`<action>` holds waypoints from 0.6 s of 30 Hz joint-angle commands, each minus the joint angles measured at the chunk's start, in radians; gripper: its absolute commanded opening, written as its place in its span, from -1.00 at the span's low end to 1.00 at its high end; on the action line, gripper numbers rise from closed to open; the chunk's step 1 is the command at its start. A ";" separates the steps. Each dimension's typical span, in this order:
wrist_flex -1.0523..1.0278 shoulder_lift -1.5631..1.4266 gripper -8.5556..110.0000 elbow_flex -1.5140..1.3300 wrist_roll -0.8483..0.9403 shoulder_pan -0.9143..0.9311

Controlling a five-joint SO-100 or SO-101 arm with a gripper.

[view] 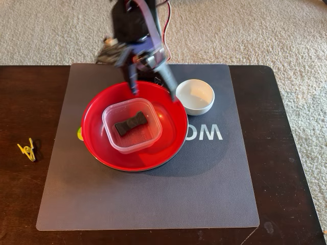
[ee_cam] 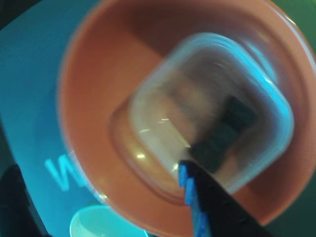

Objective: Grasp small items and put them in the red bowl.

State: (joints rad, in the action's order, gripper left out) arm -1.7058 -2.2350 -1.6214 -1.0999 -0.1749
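Remaining: tiny yellow clip, table's left edge. Black two-finger gripper, jaws parted, empty, above glossy red bowl; approach clip low, squarely.

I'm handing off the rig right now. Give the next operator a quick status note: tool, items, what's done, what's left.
Tool: above the far rim of the red bowl, holding nothing visible; motion blur hides whether it is open or shut.
Clear tub: sitting in the red bowl.
Dark grey spool-shaped bar: lying inside the tub.
Yellow clip: on bare table, left of the mat in the fixed view.
White bowl: empty, right of the red bowl.
Done: tub and bar are in.
Left: fetch the clip and drop it in the red bowl.
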 commanded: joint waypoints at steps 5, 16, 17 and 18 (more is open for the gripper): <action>-0.002 0.106 -0.16 0.100 0.005 -0.449; 0.135 0.330 -0.18 -0.199 0.222 -0.870; 0.143 0.325 -0.20 -0.239 0.253 -0.905; 0.150 0.314 -0.21 -0.275 0.279 -0.928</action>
State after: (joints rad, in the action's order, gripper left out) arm -1.5892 -1.8853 -1.8208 -0.8774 -1.0278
